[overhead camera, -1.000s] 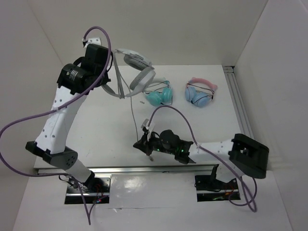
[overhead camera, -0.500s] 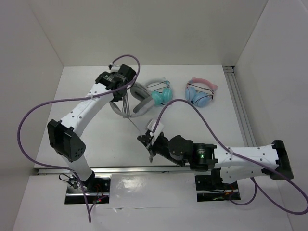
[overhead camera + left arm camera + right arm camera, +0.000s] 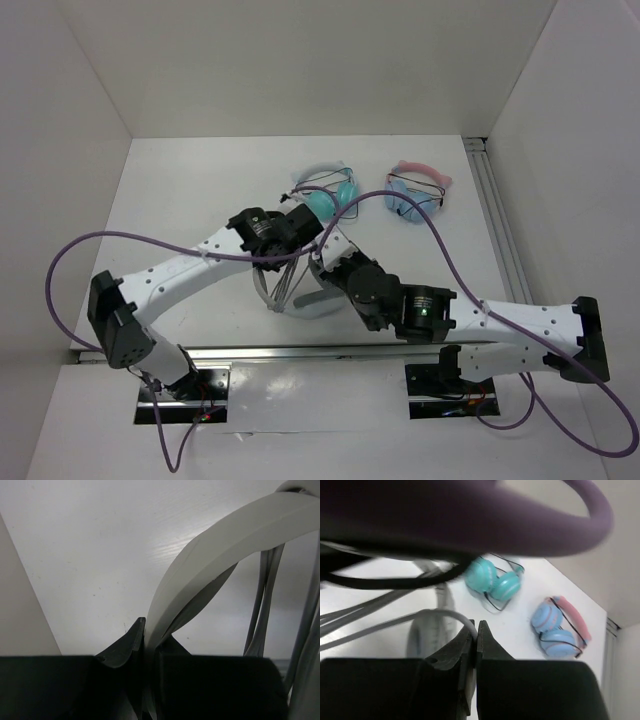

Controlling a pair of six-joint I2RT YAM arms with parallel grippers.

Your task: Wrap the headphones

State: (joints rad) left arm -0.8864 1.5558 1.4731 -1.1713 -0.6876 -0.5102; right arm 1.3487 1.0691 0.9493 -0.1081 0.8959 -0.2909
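The headphones (image 3: 318, 301), large and light grey, hang low over the table's front middle, partly hidden by both arms. My left gripper (image 3: 296, 240) is shut on their wide headband (image 3: 225, 535), which arches up and to the right from my left gripper (image 3: 150, 632) in the left wrist view. Strands of the thin grey cable (image 3: 262, 605) hang beside the band. My right gripper (image 3: 322, 258) is shut on that cable (image 3: 440, 614), which curves out to the left of my right gripper (image 3: 476, 627); a grey earcup (image 3: 427, 635) lies blurred behind it.
A teal pair of headphones (image 3: 330, 192) and a pink-banded blue pair (image 3: 415, 195) lie at the back of the table. A metal rail (image 3: 500, 230) runs along the right side. White walls close in the left, back and right. A purple robot cable (image 3: 520, 530) crosses the right wrist view.
My left arm has swung the headphones from the back left down to the front middle. The right gripper, still shut on the cable, has moved up and right to meet them.
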